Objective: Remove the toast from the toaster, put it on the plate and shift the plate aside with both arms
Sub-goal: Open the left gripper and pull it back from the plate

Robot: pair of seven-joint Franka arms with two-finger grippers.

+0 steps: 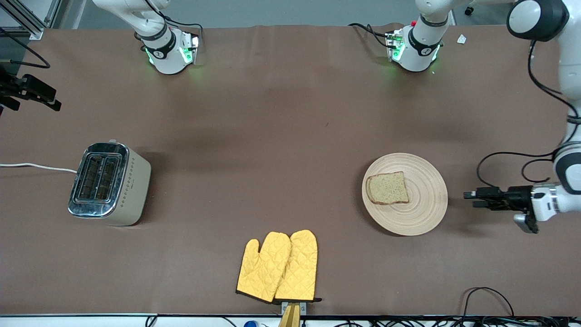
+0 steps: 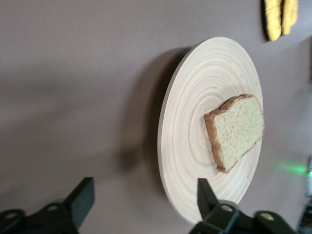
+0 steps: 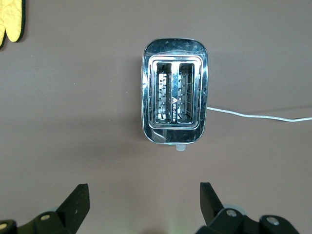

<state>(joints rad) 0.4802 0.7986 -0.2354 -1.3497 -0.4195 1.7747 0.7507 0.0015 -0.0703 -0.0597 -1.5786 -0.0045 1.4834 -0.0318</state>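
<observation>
While plate (image 2: 195,161) faces parted jaws.

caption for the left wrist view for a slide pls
Open left gripper near the wooden plate, apart from it, the toast lying flat on it.

oven mitts (image 2: 279,17) cut off by left wrist view's edge, toaster (image 3: 174,104) cord (image 3: 258,116) leaving frame, right arm's jaws barely showing in front view

High front camera over the whole table (image 1: 290,136); close wrist cameras, sharing plate (image 2: 195,146) and toaster (image 3: 174,92).
</observation>
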